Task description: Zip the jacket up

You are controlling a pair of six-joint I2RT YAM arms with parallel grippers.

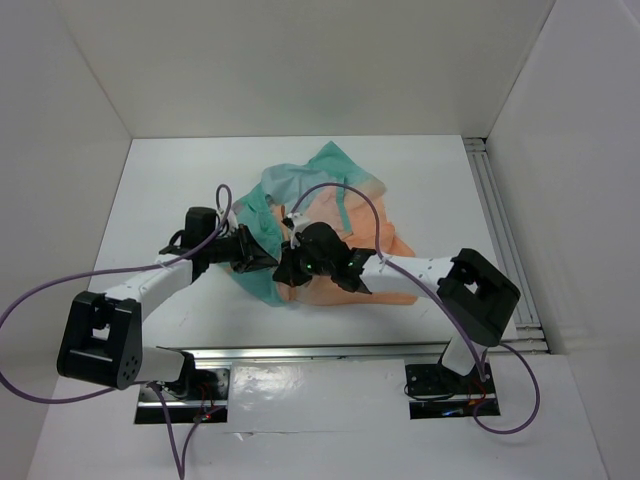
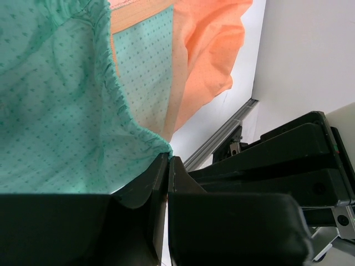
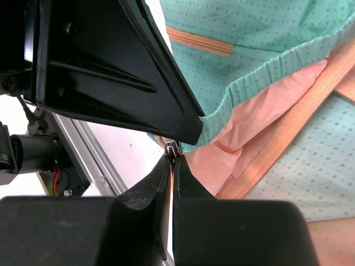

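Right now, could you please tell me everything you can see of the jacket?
The jacket lies crumpled in the middle of the table. It is thin dotted fabric fading from teal to peach. It has a gathered elastic hem and a peach zip tape. The left tool is shut on a teal hem corner. The right tool pinches what looks like the metal zip pull. I cannot tell how far the zip is closed.

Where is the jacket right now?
In the top view, the jacket lies crumpled mid-table, its near edge pinched by the left tool and right tool.
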